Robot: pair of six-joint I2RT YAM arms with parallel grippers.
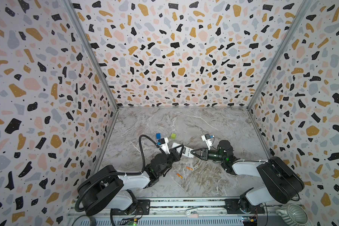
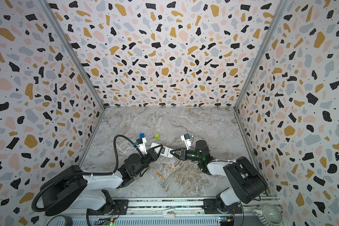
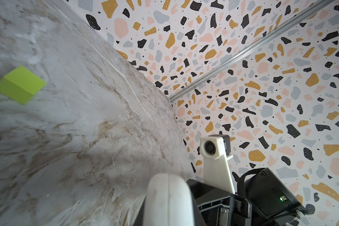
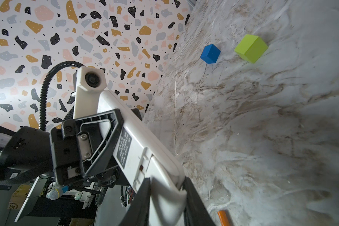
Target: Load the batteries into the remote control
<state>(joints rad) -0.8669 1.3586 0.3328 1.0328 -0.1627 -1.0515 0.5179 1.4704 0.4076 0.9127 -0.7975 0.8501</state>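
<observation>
Nearest the lens in the right wrist view, the remote control shows its labelled white back. The right claw is narrowed onto one end. The left claw is clamped on the middle. Held between them, the remote sits over the table centre.

This view shows a single battery, the blue cube and the green cube. The left wrist view shows only the remote's rounded end and the green cube. Both top views show the batteries on the table, outside the remote, at its 6 o'clock. Only the top views show a grey ribbed pot at 5 o'clock, off the table. Its contents are not visible.
</observation>
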